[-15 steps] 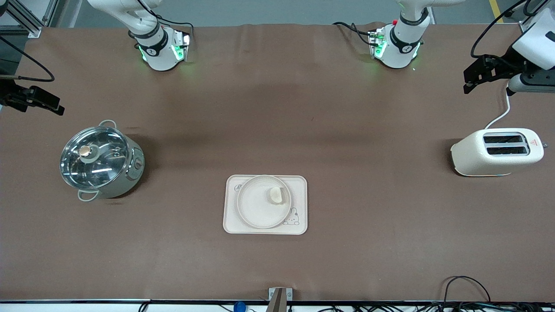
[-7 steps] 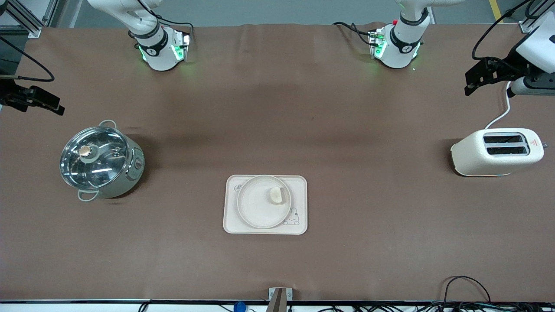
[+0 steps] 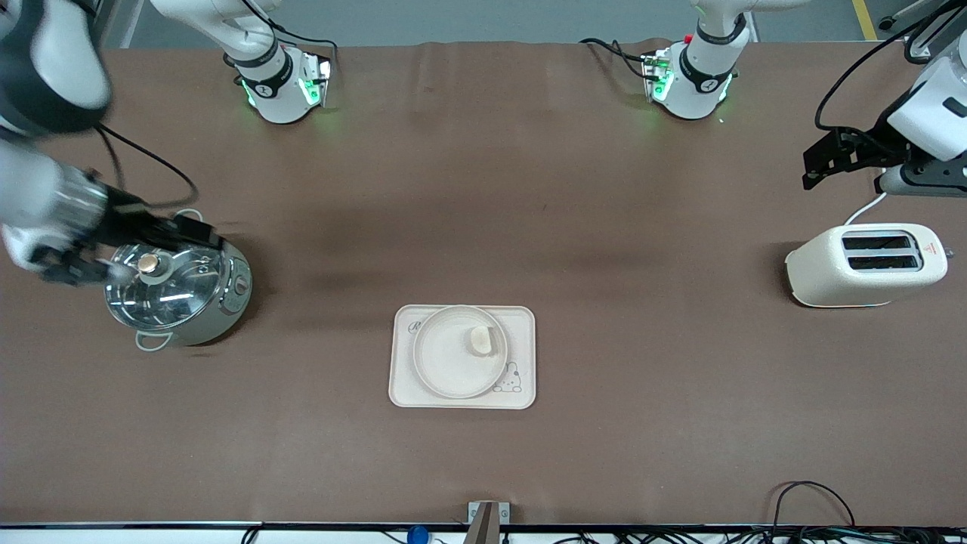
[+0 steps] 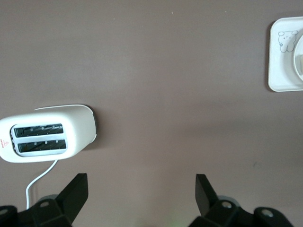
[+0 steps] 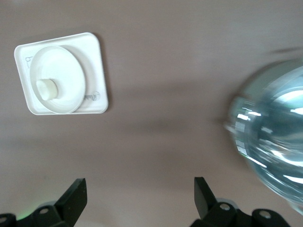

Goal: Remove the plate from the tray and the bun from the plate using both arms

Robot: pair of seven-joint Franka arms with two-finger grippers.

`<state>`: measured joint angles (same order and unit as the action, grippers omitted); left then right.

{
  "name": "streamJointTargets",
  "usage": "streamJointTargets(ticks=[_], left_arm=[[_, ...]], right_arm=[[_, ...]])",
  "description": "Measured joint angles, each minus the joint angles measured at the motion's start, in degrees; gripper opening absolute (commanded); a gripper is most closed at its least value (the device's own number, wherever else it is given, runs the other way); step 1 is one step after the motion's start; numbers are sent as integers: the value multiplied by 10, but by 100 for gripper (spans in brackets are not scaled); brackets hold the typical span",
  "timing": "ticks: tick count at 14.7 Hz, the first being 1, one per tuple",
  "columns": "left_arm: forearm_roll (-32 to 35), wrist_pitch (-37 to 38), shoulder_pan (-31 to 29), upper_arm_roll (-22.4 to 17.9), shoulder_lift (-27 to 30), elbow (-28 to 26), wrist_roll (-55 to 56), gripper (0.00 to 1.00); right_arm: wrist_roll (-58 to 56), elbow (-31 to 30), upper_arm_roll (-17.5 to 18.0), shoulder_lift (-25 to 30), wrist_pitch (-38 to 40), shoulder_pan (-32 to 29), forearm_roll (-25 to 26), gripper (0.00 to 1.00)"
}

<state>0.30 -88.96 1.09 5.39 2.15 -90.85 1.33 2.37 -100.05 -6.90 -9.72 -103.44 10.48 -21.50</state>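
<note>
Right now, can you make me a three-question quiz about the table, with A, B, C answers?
1. Where is the bun?
A. on the plate
B. in the toaster
C. in the pot

2. How many slots does the toaster have?
A. one
B. two
C. four

3. How is the left gripper?
A. open
B. shut on the bun
C. shut on the plate

Answers:
1. A, the bun lies on the plate, which sits on the tray.
2. B, two dark slots show on top.
3. A, its fingers stand apart, holding nothing.

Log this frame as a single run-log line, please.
bun: on plate | plate: on tray | left gripper: open, over table by toaster | right gripper: open, beside pot
</note>
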Motion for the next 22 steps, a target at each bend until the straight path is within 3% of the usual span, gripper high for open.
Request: streamJointTargets(ticks=[4,7,11,16,17,18,19,20,22], left_arm=[[0,-48,1,1,-41,-1,0,100],[0,-110,3,2,-99,-2,0,100],[0,-182,2,2,-164,-1,0,100],[-2,-221,17,6,-207,1,57,100],[-2,-228,27,7,-215,1,79,100],[-2,-235,38,7,-222,1,99,100],[-5,-242,48,8,-231,1,118,100],[-15,-249,57,11,-240,2,134,100],[-43,-256,71,15,-252,2,170,100]], right_arm=[[3,6,3,-144,-166,97,-121,100],[8,67,3,-246,-218,142,-178,100],[28,155,3,-333,-236,157,-194,89],[27,186,3,-371,-251,170,-195,80],[27,186,3,-377,-262,174,-195,74],[27,187,2,-384,-274,178,-195,54],[25,189,2,-392,-281,181,-195,21],[23,194,2,-400,-286,183,-195,0],[18,207,2,-415,-294,186,-195,0]])
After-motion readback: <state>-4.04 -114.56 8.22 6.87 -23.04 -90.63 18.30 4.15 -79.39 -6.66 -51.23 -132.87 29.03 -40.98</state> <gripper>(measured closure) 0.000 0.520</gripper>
